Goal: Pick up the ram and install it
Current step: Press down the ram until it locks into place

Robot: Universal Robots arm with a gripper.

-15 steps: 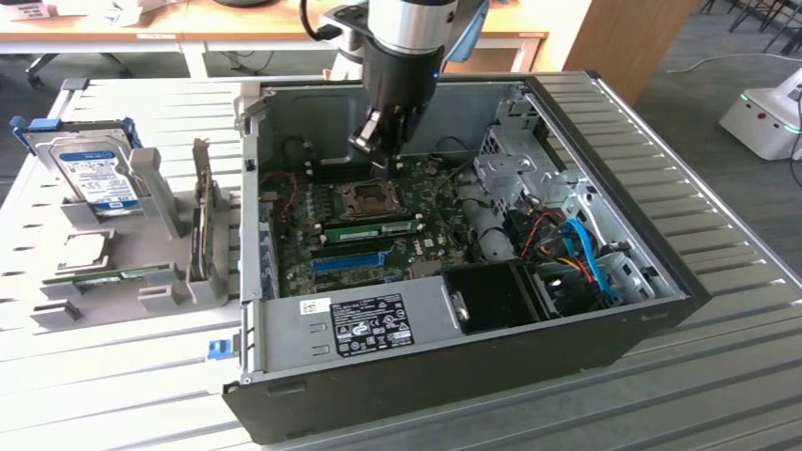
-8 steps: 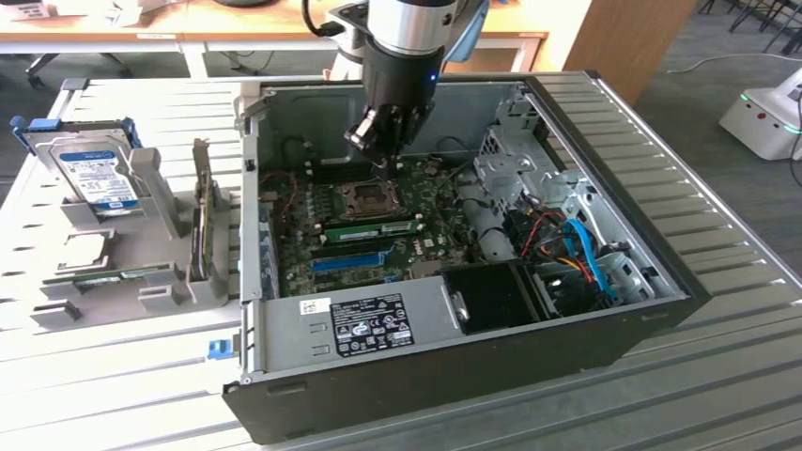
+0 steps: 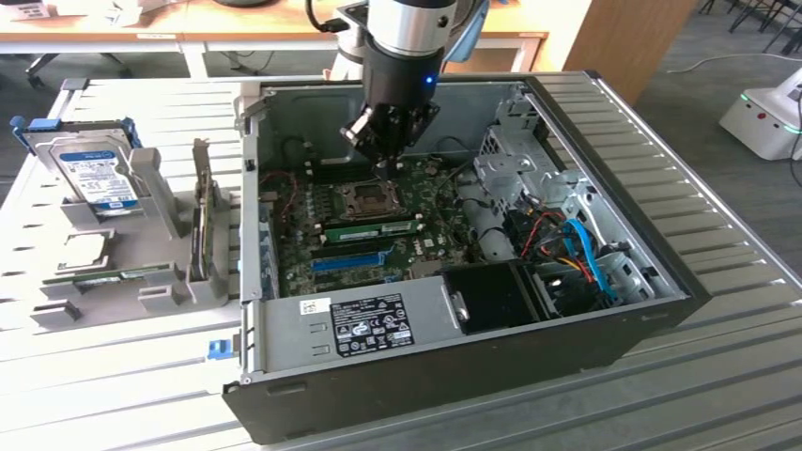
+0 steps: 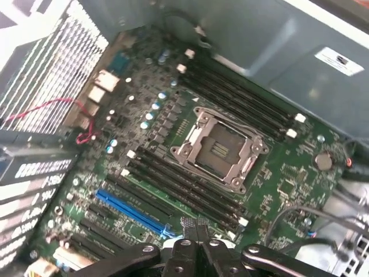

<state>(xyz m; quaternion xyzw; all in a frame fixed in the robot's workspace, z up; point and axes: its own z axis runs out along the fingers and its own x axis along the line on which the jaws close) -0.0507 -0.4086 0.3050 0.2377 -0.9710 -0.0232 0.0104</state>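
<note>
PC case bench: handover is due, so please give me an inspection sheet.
Surface: slatted metal table, carrying an open PC case.
Job's things: ram, a green stick lying beside the CPU socket; whether it is seated cannot be told.
Clutter: rack with hard drive beside the case.
Grippers: gripper shut, above the motherboard near the socket.
Cables: blue cables in the drive bay corner.
Surroundings: desks, white machine on the floor.

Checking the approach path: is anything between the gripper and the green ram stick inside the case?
Nothing visible. The gripper hangs shut over the motherboard; the ram lies beside the CPU socket, on the side toward the blue slot, with only open air between them.
</note>
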